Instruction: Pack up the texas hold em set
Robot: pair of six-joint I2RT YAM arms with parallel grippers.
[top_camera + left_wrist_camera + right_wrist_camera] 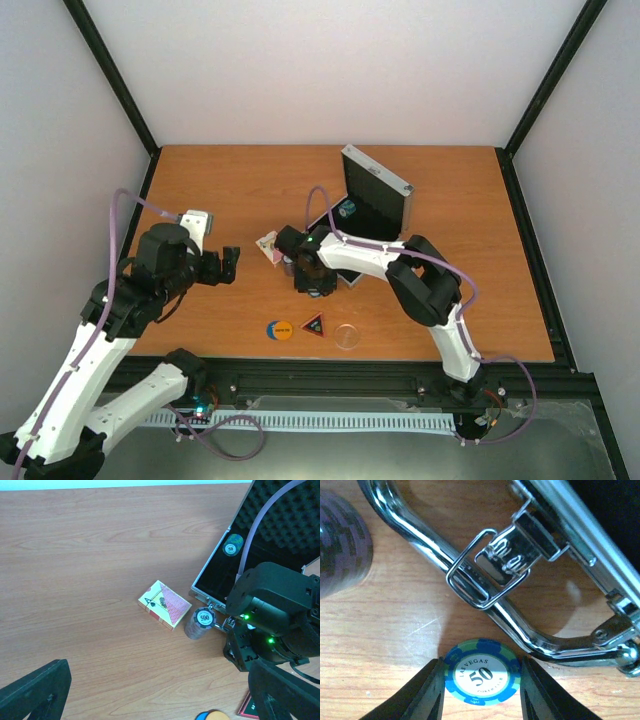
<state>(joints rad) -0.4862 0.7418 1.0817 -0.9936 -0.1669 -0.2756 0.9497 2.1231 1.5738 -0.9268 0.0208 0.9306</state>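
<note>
The silver case (378, 190) stands open at mid table, and a stack of green-blue chips (347, 209) lies on its black lining. My right gripper (482, 686) is down on the wood by the case's metal handle (520, 625). Its two fingers press the edges of an upright stack of green-blue "50" poker chips. A stack of dark chips (202, 620) topped by a "500" stands beside the pink-white card pack (165, 604). My left gripper (160, 700) hovers open and empty to the left of them. The orange disc (281, 329), black-red triangle (314, 325) and clear disc (347, 336) lie near the front edge.
The case's latch (490, 570) hangs open just beyond the handle. The right arm (430, 285) reaches across in front of the case. Black frame posts border the table (200, 180) on both sides.
</note>
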